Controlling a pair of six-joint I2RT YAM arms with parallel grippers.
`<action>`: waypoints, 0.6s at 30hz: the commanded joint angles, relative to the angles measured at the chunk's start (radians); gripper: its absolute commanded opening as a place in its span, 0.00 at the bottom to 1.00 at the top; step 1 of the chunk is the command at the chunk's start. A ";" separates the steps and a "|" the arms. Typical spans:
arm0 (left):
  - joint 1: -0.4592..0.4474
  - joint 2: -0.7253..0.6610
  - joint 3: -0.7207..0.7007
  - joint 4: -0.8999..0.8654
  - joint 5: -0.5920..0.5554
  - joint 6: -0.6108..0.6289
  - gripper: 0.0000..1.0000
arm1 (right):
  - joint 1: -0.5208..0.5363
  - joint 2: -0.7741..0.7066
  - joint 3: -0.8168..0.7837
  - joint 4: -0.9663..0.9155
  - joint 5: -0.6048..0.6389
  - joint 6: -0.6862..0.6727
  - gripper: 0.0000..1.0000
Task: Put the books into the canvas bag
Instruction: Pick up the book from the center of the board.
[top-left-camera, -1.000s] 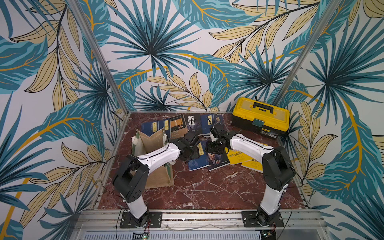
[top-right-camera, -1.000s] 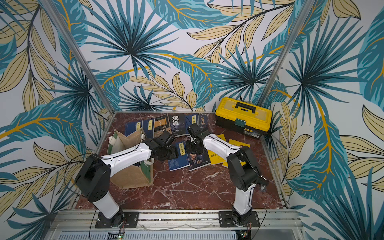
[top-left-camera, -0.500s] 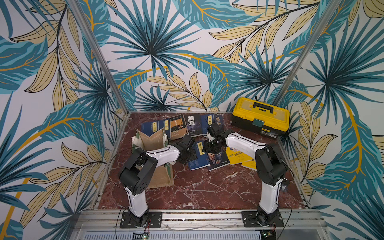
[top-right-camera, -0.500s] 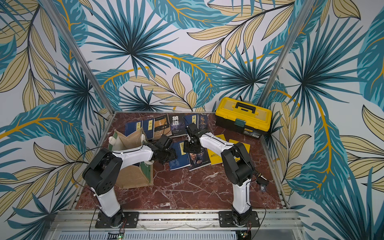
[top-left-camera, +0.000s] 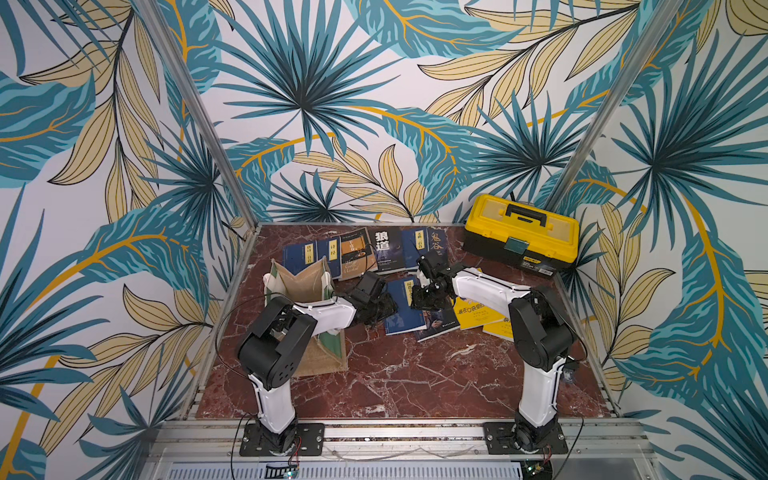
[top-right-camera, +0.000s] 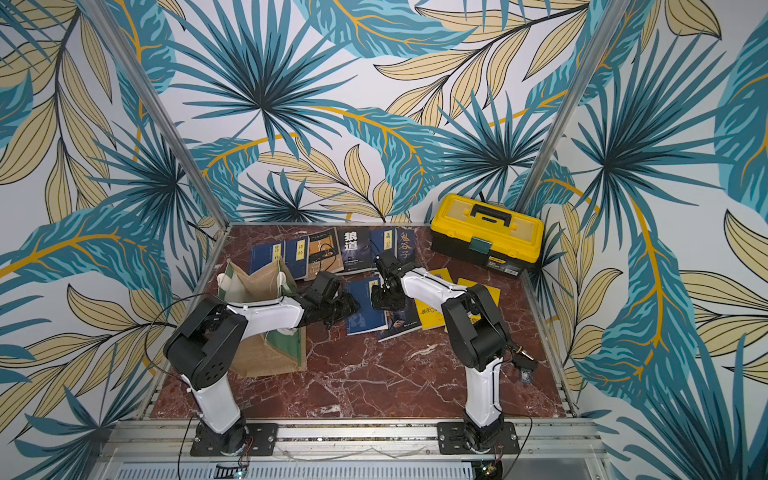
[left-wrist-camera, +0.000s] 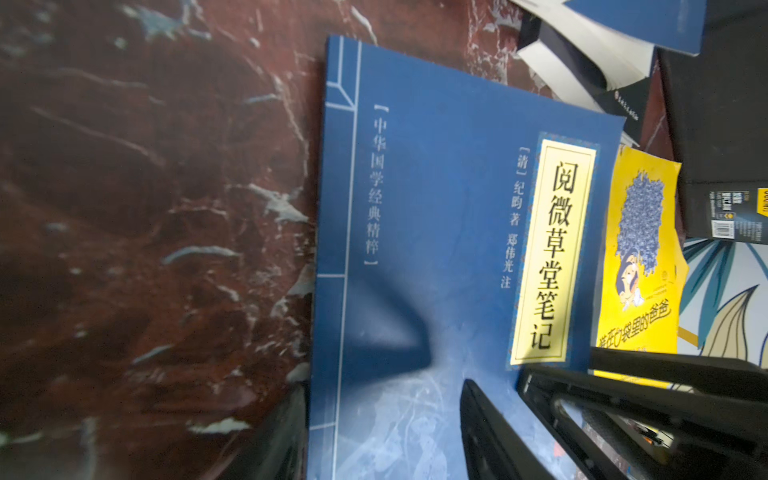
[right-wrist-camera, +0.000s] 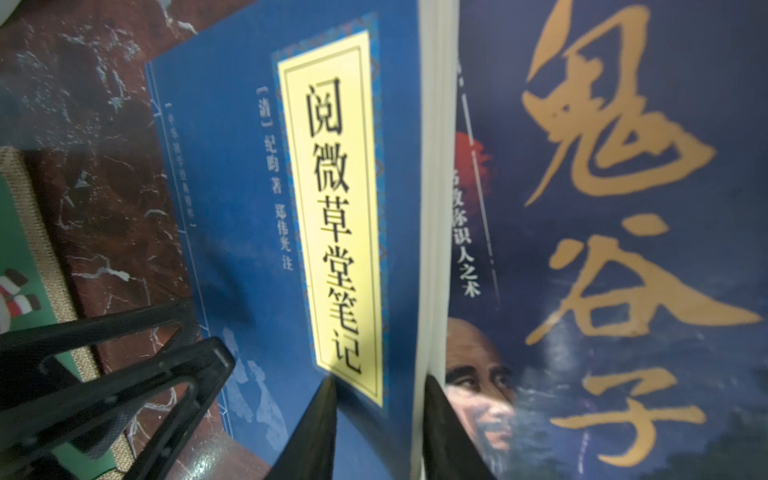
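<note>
A navy book (top-left-camera: 401, 316) (top-right-camera: 363, 318) with a yellow title strip lies mid-table, partly on a dark book (top-left-camera: 436, 328) (right-wrist-camera: 623, 208). My right gripper (top-left-camera: 419, 301) (right-wrist-camera: 376, 395) is closing on the navy book's (right-wrist-camera: 232, 208) raised page edge, one finger on the cover and one under the pages. My left gripper (top-left-camera: 386, 309) (left-wrist-camera: 382, 415) stands open at the opposite spine edge of that book (left-wrist-camera: 436, 208), one finger beside it on the table and one over the cover. The canvas bag (top-left-camera: 303, 286) (top-right-camera: 257, 282) stands open at the left, behind the left arm.
More books (top-left-camera: 365, 249) (top-right-camera: 332, 249) lie in a row along the back wall. Yellow books (top-left-camera: 478, 316) (left-wrist-camera: 640, 257) lie right of the dark one, under the right arm. A yellow-and-black toolbox (top-left-camera: 521, 232) (top-right-camera: 486, 232) sits in the back right corner.
The right jaws have narrowed onto the navy book's edge, and the right gripper has shifted slightly down. Both arms' elbows have drawn in toward each other while the grippers stayed at the book.
</note>
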 joint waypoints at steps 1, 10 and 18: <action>-0.022 0.039 -0.040 0.041 0.110 -0.009 0.56 | 0.012 -0.022 -0.037 0.025 -0.028 -0.010 0.30; -0.022 -0.006 -0.055 0.082 0.138 0.010 0.49 | 0.012 -0.033 -0.047 0.021 -0.020 -0.013 0.27; -0.011 -0.018 -0.075 0.115 0.150 0.004 0.45 | 0.012 -0.025 -0.055 0.038 -0.042 -0.007 0.21</action>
